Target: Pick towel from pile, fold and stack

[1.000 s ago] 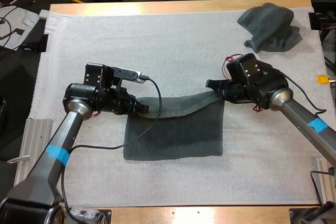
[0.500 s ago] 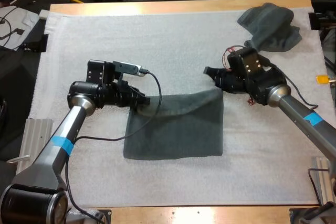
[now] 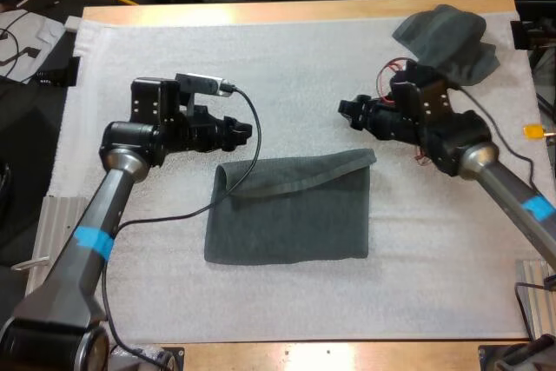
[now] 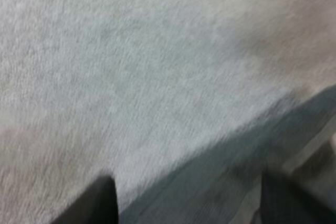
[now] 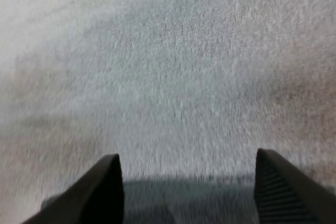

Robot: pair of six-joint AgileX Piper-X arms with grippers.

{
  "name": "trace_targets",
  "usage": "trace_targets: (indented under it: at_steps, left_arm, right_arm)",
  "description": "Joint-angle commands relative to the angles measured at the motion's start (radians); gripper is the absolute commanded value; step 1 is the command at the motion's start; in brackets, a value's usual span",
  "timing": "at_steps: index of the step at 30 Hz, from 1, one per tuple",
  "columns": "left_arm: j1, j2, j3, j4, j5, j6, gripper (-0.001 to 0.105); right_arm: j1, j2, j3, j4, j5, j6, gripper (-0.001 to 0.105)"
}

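My left fingers (image 4: 100, 205) stand apart and grasp nothing, poised over the far edge of the folded towel (image 3: 291, 210) near its 10 o'clock corner. My right fingers (image 5: 102, 192) are likewise spread and empty, just beyond the towel's 1 o'clock corner, with mat under them and the dark hem close by. The folded towel lies at the middle of the white mat (image 3: 130, 58), a little toward 6 o'clock. Its upper layer ends in a slanted, slightly raised lip along the far side, with a loose curl at the 10 o'clock corner. That, I judge, is the risk: a low sweep of either arm could catch the lip and drag the fold open, and a second fold over uneven layers would come out skewed and stack badly. The crumpled towel (image 3: 447, 41) waits at the mat's 1 o'clock corner, close behind the right arm, where an elbow swing could nudge it off the worktop (image 3: 304, 10). No bin or tray takes part; the mat carries both towels directly.
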Motion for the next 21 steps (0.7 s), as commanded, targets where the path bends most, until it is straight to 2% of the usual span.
trace_targets:
  at_steps: [1, 2, 4, 12, 15, 21]
  left_arm:
    - [0.001, -0.063, -0.019, 0.073, 0.013, 0.027, 0.056]
    - [-0.002, -0.030, -0.014, 0.029, 0.017, 0.012, 0.056]
    - [-0.003, -0.060, -0.013, 0.059, 0.023, 0.034, 0.056]
    - [-0.003, -0.202, -0.014, 0.242, 0.016, 0.115, 0.056]
    - [-0.001, -0.272, -0.014, 0.316, 0.014, 0.124, 0.056]
    - [-0.001, -0.421, -0.014, 0.468, -0.003, 0.131, 0.056]
  right_arm:
    - [0.003, -0.078, -0.006, 0.076, -0.014, -0.081, 0.054]
    - [-0.003, -0.052, -0.004, 0.034, -0.003, -0.053, 0.053]
    - [-0.004, -0.092, -0.003, 0.079, 0.002, -0.089, 0.053]
    - [0.006, -0.232, -0.002, 0.254, 0.001, -0.167, 0.051]
    - [0.030, -0.281, -0.001, 0.296, 0.003, -0.187, 0.040]
    - [0.127, -0.336, 0.001, 0.349, 0.031, -0.214, 0.009]
